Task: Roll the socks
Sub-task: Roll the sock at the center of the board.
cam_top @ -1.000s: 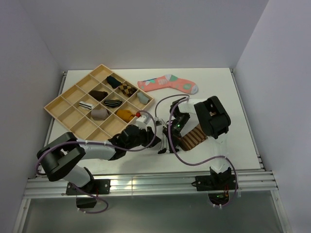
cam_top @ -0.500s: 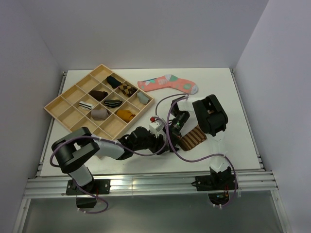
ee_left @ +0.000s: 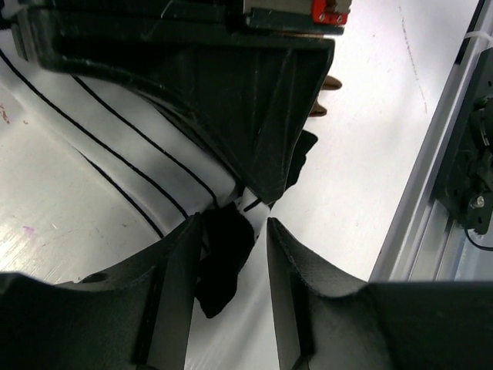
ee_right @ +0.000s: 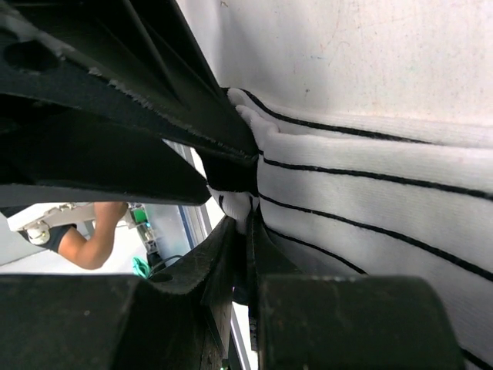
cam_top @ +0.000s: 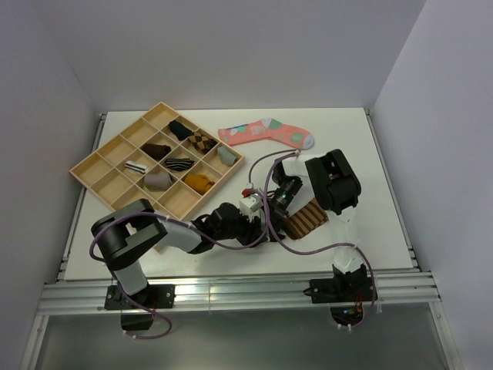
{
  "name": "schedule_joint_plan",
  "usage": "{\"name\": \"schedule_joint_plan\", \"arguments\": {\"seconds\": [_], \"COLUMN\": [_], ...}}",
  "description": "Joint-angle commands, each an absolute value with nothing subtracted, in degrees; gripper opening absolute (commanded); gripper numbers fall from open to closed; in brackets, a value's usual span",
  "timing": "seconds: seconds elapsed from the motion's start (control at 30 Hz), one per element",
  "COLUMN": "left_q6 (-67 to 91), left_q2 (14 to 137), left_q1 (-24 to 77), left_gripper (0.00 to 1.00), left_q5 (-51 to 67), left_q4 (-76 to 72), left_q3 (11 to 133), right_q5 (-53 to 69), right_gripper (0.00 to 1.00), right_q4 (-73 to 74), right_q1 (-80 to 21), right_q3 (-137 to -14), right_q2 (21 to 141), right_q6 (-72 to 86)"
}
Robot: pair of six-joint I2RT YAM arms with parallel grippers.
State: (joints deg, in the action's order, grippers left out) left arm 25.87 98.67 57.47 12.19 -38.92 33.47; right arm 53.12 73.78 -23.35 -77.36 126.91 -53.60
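Note:
The short white sock with thin black stripes [ee_right: 370,193] lies on the table between both grippers. My right gripper [ee_right: 246,221] is shut on a bunched fold at its edge. In the left wrist view the same white sock [ee_left: 100,131] runs under the right gripper's dark body [ee_left: 231,85]. Its black end [ee_left: 223,262] hangs between the fingers of my left gripper [ee_left: 233,225], which is open; the fabric rests against the left finger only. From above, the left gripper [cam_top: 256,222] and right gripper [cam_top: 272,210] meet beside the brown sock with tan bands [cam_top: 306,219], which lies flat.
A wooden compartment tray [cam_top: 98,164] with several rolled socks stands at the back left. A coral-pink sock [cam_top: 266,132] lies at the back centre. The metal rail [cam_top: 231,289] runs along the table's near edge, close to the left gripper.
My left arm has swung right, up against the right gripper, and its jaws have opened around the sock's black end. The right gripper has stayed shut on the white sock.

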Motion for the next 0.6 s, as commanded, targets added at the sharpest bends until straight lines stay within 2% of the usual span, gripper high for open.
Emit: {"name": "schedule_joint_plan", "arguments": {"seconds": [0.0, 0.13, 0.23, 0.33, 0.5, 0.57], "left_q6": [24.3, 25.4, 27.4, 30.2, 35.1, 37.2], "left_q2": [99.3, 100.1, 101.1, 101.8, 101.5, 100.9], "left_q1": [57.7, 57.7, 57.7, 57.8, 57.8, 57.7], "left_gripper": [0.44, 0.35, 0.13, 0.00, 0.01, 0.00], "left_q5": [12.3, 11.2, 11.3, 10.8, 9.4, 8.9], "left_q4": [-40.0, -38.9, -37.0, -34.7, -28.2, -24.0], "left_q3": [35.2, 35.8, 37.0, 37.9, 39.5, 40.1], "right_q5": [52.6, 52.5, 52.2, 50.3, 47.4, 46.9], "right_gripper": [0.07, 0.07, 0.08, 0.13, 0.34, 0.39], "right_q4": [74.1, 73.3, 72.1, 69.1, 61.5, 59.9], "right_q1": [-22.5, -22.2, -22.2, -22.2, -21.7, -21.2], "right_q3": [-78.5, -78.2, -77.6, -76.3, -71.7, -69.7], "right_q2": [127.3, 127.1, 126.1, 123.3, 115.3, 110.5], "right_q6": [-53.5, -53.2, -52.5, -50.3, -46.9, -46.2]}}
